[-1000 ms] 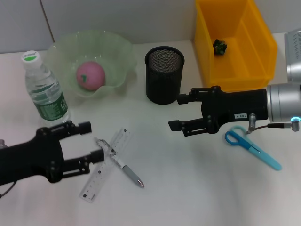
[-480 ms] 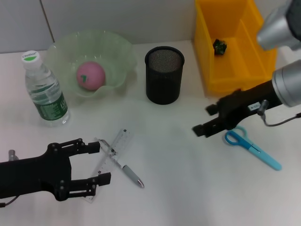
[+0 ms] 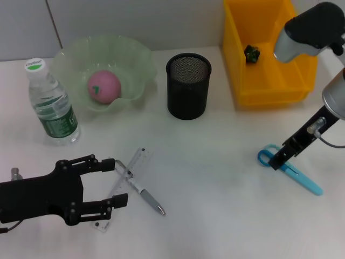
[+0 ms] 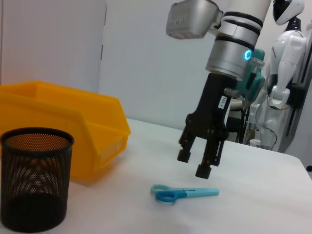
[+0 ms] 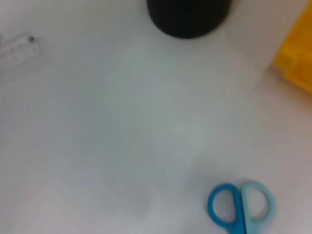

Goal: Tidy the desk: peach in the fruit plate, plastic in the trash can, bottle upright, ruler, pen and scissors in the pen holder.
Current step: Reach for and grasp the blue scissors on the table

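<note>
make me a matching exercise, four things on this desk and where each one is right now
Things:
1. peach
2. scissors
3. bottle
4. ruler

Places:
A. lying flat on the desk under the right gripper
B. standing upright beside the fruit plate
C. in the fruit plate
D. lying on the desk crossed with the pen, by the open left gripper

Pairs: 1-C, 2-A, 3-B, 4-D

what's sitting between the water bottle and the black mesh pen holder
In the head view, the fruit plate with the peach in it lies between the bottle and the pen holder.
</note>
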{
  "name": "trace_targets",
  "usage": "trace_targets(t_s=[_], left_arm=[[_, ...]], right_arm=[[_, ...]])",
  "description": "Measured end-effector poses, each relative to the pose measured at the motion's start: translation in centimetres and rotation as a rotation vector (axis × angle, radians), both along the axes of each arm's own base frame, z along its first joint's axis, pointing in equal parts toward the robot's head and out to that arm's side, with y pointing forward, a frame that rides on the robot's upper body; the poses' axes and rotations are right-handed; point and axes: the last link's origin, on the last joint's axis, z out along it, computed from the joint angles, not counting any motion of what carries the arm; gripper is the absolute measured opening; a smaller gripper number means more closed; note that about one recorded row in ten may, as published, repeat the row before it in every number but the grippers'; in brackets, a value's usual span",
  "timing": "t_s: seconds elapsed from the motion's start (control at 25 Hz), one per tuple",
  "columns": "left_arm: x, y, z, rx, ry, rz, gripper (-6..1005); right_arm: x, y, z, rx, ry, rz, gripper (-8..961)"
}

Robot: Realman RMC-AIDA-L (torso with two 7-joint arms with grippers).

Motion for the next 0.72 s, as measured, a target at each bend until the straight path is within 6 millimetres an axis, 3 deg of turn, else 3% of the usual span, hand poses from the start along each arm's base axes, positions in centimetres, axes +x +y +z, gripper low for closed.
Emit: trace_targets(t_s=[0.44,0.72], left_arm=[[0.0,0.2,-0.1,-0.002,0.006,0.008,808],[0.0,0.2,-0.1,0.001,0.005,0.012,808]], right_arm=[[2.4,0.2,-1.7,-0.024,-0.092,-0.018,798],[2.9,0.4,-2.3,-0.031,-0.095,-0.009,779]])
